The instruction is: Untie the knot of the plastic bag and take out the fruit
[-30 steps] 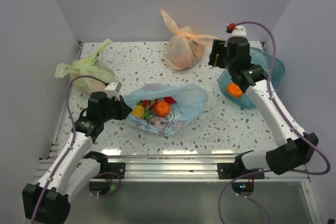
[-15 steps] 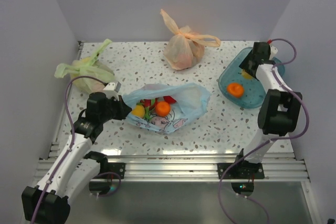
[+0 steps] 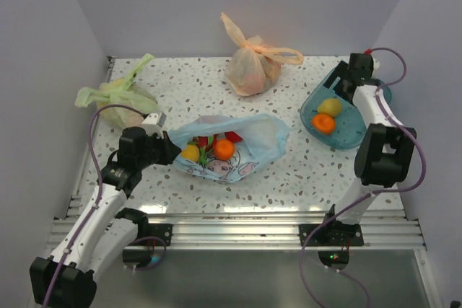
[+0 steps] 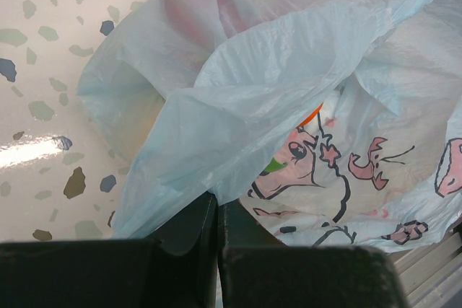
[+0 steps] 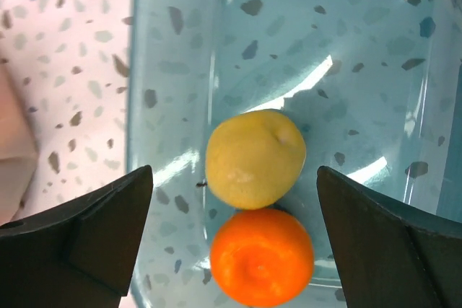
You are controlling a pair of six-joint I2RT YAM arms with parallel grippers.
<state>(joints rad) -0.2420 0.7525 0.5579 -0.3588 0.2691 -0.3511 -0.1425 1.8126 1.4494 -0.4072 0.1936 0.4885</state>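
The light blue plastic bag (image 3: 249,142) with the pink cartoon print lies open mid-table, its knot undone. Inside show a yellow fruit (image 3: 190,153), an orange fruit (image 3: 224,149) and red ones with green leaves (image 3: 209,141). My left gripper (image 3: 170,151) is shut on the bag's left edge (image 4: 180,178). My right gripper (image 3: 345,86) is open above the teal bowl (image 3: 357,131), which holds a yellow fruit (image 5: 255,158) and an orange fruit (image 5: 261,256). Both also show in the top view, yellow (image 3: 329,107) and orange (image 3: 323,123).
A knotted orange bag (image 3: 250,66) stands at the back centre. A knotted green bag (image 3: 115,94) lies at the back left. Walls close the table on left, right and back.
My right arm swung out to the bowl's far side. A yellow fruit now lies in the bowl beside the orange one, and the right gripper is open above them. The left arm has held still.
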